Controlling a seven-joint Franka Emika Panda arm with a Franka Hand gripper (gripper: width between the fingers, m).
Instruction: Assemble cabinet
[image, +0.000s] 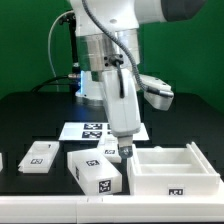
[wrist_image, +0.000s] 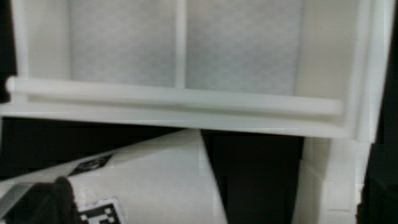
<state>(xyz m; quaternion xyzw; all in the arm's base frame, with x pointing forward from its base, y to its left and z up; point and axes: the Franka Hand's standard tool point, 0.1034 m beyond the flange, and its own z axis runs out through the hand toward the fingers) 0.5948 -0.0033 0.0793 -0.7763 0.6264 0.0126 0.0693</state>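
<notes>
The cabinet (image: 172, 168), a large white open box frame with a tag on its front, lies at the exterior view's right. In the wrist view its inner compartments and rim (wrist_image: 178, 98) fill the upper part. A white tagged block (image: 96, 170) lies just to the cabinet's left and also shows in the wrist view (wrist_image: 151, 175). My gripper (image: 125, 150) hangs low over the gap between the block and the cabinet's left wall. It is open and holds nothing. One dark finger (wrist_image: 32, 203) shows at the wrist picture's edge.
The marker board (image: 95, 130) lies behind the gripper. A flat white tagged panel (image: 40, 157) lies at the exterior view's left, with another white piece (image: 2, 160) at the far left edge. The table is black.
</notes>
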